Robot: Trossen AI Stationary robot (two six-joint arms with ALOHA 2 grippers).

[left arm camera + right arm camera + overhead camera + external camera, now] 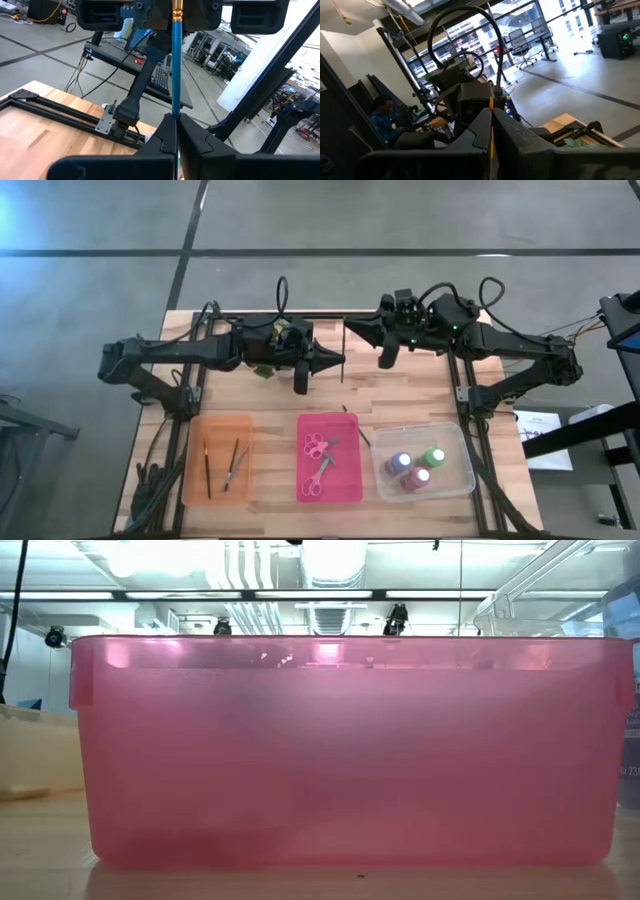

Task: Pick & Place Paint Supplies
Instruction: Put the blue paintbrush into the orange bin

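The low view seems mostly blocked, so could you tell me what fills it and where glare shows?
Low view: the translucent pink bin fills the frame, with ceiling lights glaring along its rim. High view: even lighting, a bluish flare in the top-left corner. Left wrist view: bright background behind the blue brush.

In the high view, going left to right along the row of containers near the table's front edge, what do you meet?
Orange tray holding three brushes → pink bin holding two scissors → clear bin holding three paint bottles.
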